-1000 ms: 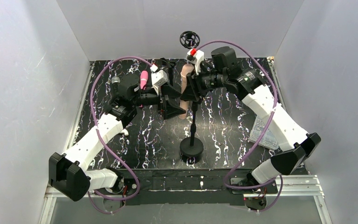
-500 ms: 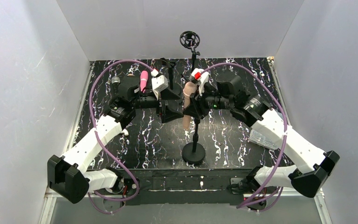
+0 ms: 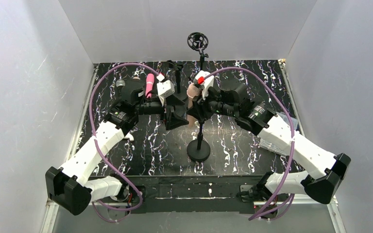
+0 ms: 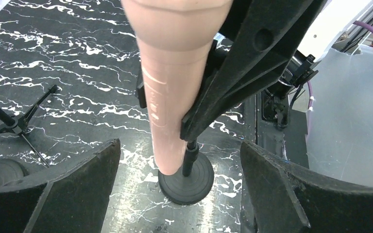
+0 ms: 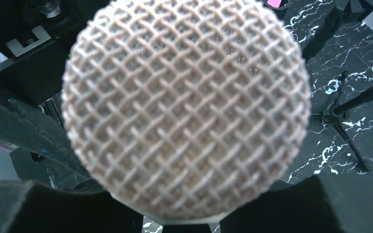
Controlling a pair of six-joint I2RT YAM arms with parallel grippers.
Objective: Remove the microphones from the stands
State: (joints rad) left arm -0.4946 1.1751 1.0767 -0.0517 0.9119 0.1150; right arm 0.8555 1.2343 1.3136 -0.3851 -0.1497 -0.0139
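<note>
The right claw (image 4: 167,114) is clamping the microphone (image 4: 170,73) above the stand (image 4: 187,177), the left claw (image 4: 179,144) is gaping open, and a release seems next

The pale peach plastic microphone (image 4: 170,97) is plain along its body, and its head (image 5: 184,107) is cream woven diamond mesh. Ahead of the left gripper (image 4: 178,150), between its black fingers, the round black metal stand base (image 4: 187,177) meets a black tabletop (image 3: 233,141) veined white like marble. Behind both grippers, purple cables (image 3: 94,97) loop over white arm shells (image 3: 90,150).
</note>
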